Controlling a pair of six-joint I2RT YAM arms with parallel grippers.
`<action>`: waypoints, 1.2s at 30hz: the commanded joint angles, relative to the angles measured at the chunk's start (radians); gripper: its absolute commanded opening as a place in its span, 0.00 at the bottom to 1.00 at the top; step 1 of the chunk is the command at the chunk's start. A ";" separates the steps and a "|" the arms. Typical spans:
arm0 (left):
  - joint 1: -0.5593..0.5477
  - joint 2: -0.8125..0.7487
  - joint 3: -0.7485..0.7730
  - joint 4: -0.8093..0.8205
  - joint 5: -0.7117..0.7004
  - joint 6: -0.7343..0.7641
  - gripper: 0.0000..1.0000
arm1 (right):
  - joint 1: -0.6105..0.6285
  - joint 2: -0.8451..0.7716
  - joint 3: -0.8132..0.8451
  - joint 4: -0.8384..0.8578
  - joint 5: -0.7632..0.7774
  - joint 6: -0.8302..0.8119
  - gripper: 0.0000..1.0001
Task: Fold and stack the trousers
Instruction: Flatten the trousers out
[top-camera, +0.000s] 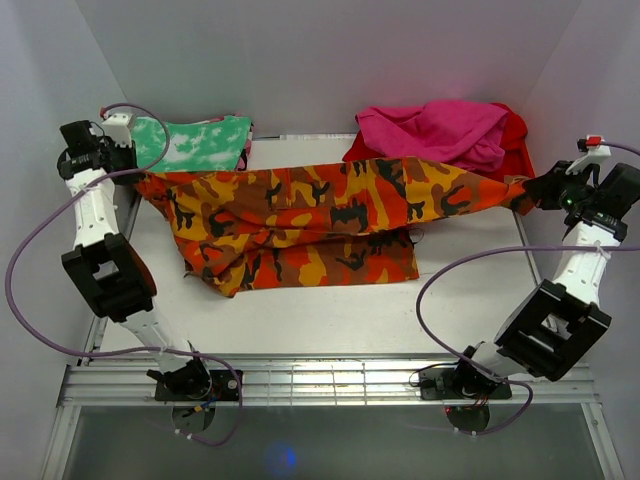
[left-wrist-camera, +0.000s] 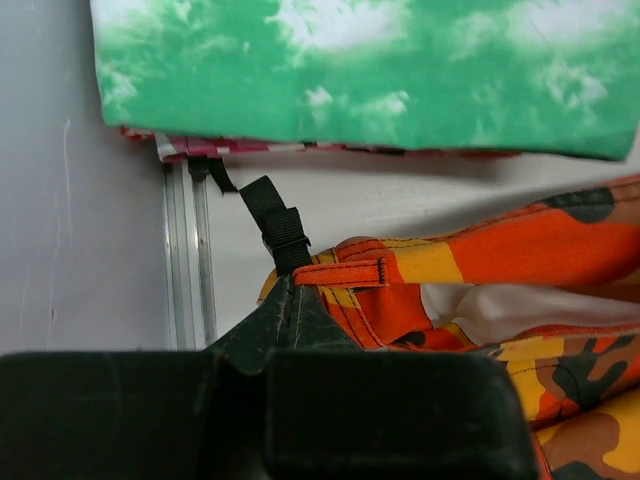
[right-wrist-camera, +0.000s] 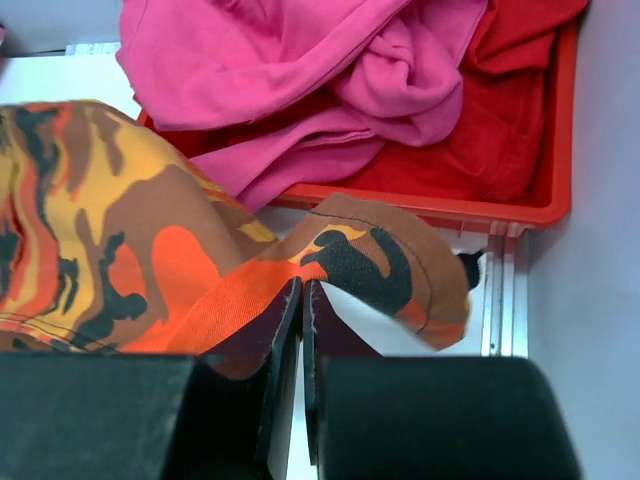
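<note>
The camouflage trousers (top-camera: 310, 215) in orange, red, yellow and dark brown hang stretched across the back of the table, their lower part draped on it. My left gripper (top-camera: 135, 165) is shut on their waistband corner at the far left; the left wrist view shows the jaws (left-wrist-camera: 285, 290) pinched on the orange waistband (left-wrist-camera: 340, 272). My right gripper (top-camera: 532, 190) is shut on a leg cuff at the far right; the right wrist view shows the jaws (right-wrist-camera: 301, 290) closed on the cuff (right-wrist-camera: 390, 265).
A folded green-and-white mottled cloth (top-camera: 205, 140) lies at the back left. A red bin (right-wrist-camera: 540, 210) with magenta (top-camera: 435, 130) and red garments stands at the back right. Grey walls close in on both sides.
</note>
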 joint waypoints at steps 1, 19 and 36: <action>-0.009 0.075 0.119 0.051 -0.038 -0.077 0.00 | 0.004 0.025 -0.013 0.169 0.056 0.035 0.08; 0.015 -0.120 -0.209 -0.198 0.077 0.051 0.76 | 0.270 -0.131 -0.135 -0.386 0.156 -0.499 0.96; 0.057 -0.133 -0.645 -0.148 0.229 0.183 0.54 | 1.072 -0.141 -0.474 -0.242 0.483 -0.603 0.75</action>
